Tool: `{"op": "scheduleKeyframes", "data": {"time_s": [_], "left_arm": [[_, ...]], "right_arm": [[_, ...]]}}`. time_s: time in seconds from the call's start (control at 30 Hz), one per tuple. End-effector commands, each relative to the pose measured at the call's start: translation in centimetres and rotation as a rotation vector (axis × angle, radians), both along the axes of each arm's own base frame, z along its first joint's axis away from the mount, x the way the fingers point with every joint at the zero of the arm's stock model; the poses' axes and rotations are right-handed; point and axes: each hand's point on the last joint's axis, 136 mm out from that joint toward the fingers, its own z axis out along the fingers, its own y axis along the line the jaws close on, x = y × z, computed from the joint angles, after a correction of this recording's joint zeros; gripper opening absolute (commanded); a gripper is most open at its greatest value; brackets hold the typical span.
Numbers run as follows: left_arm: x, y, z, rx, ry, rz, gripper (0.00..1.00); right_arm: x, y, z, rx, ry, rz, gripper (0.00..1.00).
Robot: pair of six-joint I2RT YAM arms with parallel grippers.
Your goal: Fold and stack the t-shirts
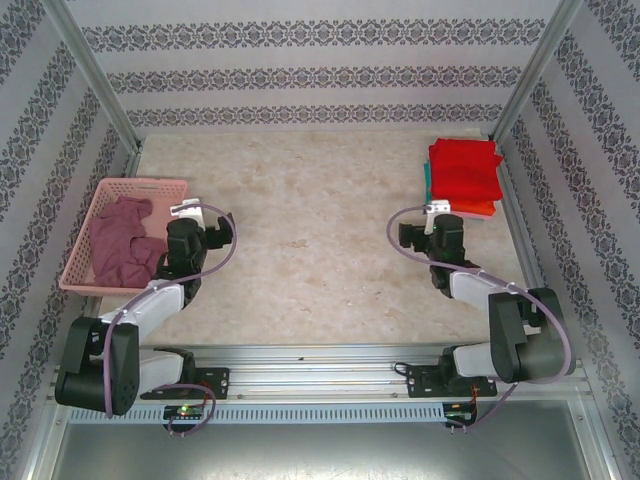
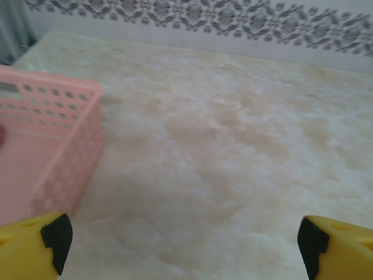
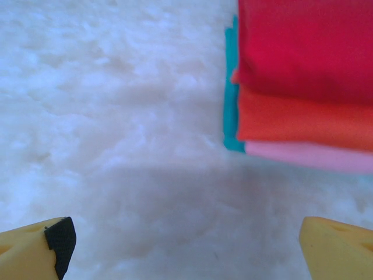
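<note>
Four folded t-shirts sit stacked at the far right of the table (image 1: 300,190). The red shirt (image 1: 463,163) is on top, flat and squared. The orange shirt (image 1: 482,209) is under it, its near edge showing. The teal shirt (image 1: 426,182) shows as a sliver along the stack's left side. Mauve shirt (image 1: 120,245) lies crumpled in the pink basket (image 1: 143,183), far left. Left tool (image 2: 183,236) is wide and empty, beside the basket. Right tool (image 3: 187,239) is wide and empty, near the stack.
</note>
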Motion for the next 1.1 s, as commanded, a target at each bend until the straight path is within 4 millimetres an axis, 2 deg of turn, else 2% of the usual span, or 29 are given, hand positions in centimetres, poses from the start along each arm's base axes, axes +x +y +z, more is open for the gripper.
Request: {"op": "scheduleKeyframes", "data": {"time_s": [0.0, 0.1, 0.17, 0.23, 0.33, 0.4, 0.43, 0.5, 1.07], "left_arm": [[0.5, 2.8, -1.2, 0.098, 0.001, 0.075, 1.0], [1.2, 2.9, -3.0, 0.095, 0.002, 0.037, 1.0], [1.6, 3.2, -3.0, 0.1, -0.04, 0.031, 1.0], [1.6, 3.8, -3.9, 0.057, -0.021, 0.041, 1.0], [2.0, 2.7, -4.3, 0.05, -0.019, -0.039, 1.0], [2.6, 2.3, -5.3, 0.061, -0.021, -0.061, 1.0], [2.5, 1.7, -5.4, 0.073, -0.043, -0.089, 1.0], [2.4, 1.9, -5.7, 0.071, 0.0, -0.076, 1.0], [2.6, 1.7, -5.6, 0.088, -0.014, -0.076, 1.0]], "right_arm": [[1.1, -0.5, 2.7, -0.08, -0.147, -0.03, 0.98], [1.1, -1.1, 2.5, -0.033, -0.193, -0.023, 0.98], [1.3, -2.2, 2.0, 0.016, -0.202, -0.045, 0.98], [1.4, -2.6, 1.5, 0.035, -0.198, -0.054, 0.98], [1.8, -2.4, 0.7, 0.031, -0.195, -0.046, 0.98], [1.8, -2.6, 0.6, 0.033, -0.174, -0.052, 0.98], [1.8, -2.6, 0.6, 0.036, -0.178, -0.054, 0.98], [1.8, -2.7, 0.6, 0.04, -0.177, -0.058, 0.98], [1.8, -2.7, 0.6, 0.041, -0.177, -0.055, 0.98]]}}
